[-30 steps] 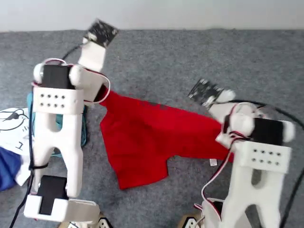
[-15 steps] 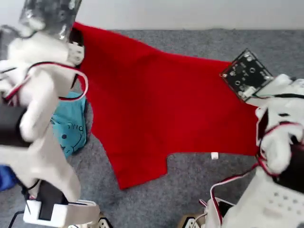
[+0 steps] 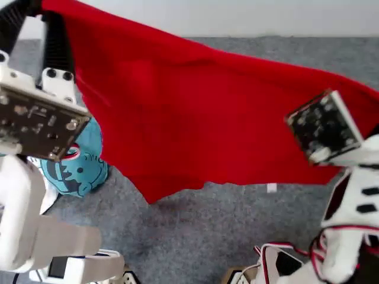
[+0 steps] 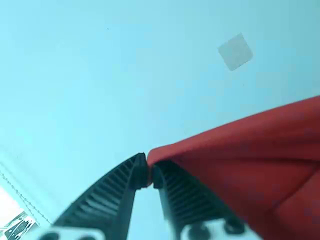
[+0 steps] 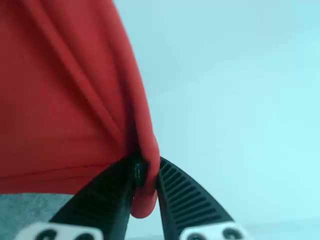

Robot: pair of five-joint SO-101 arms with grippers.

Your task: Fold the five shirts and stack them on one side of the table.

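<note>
Grey table [image 3: 213,236] half behind red shirt [image 3: 207,118]

- red shirt [image 3: 207,118]: matt cloth, soft creases.
- table cover [image 3: 201,236], lower centre: grey, rough, felt-like.
- left gripper [image 4: 148,172], right gripper [image 5: 146,172]: black matt plastic, ribbed inner faces.
- arm housing [image 3: 35,236], lower left: smooth white plastic.

A red shirt [image 3: 201,112] hangs spread wide above the grey tabletop [image 3: 201,236]. It stretches from the upper left corner to the right edge, and its lower hem sags to a point at the lower left. At the upper left, the left gripper [image 3: 35,18] has its black fingers [image 3: 56,41] at the shirt's corner. A small white tag [image 3: 271,188] shows just below the hem. The right arm [image 3: 355,201] stands at the right, its circuit board [image 3: 323,127] in front of the cloth. A teal shirt [image 3: 80,168] with a cartoon print lies on the tabletop beside the left arm [image 3: 23,207].
</note>
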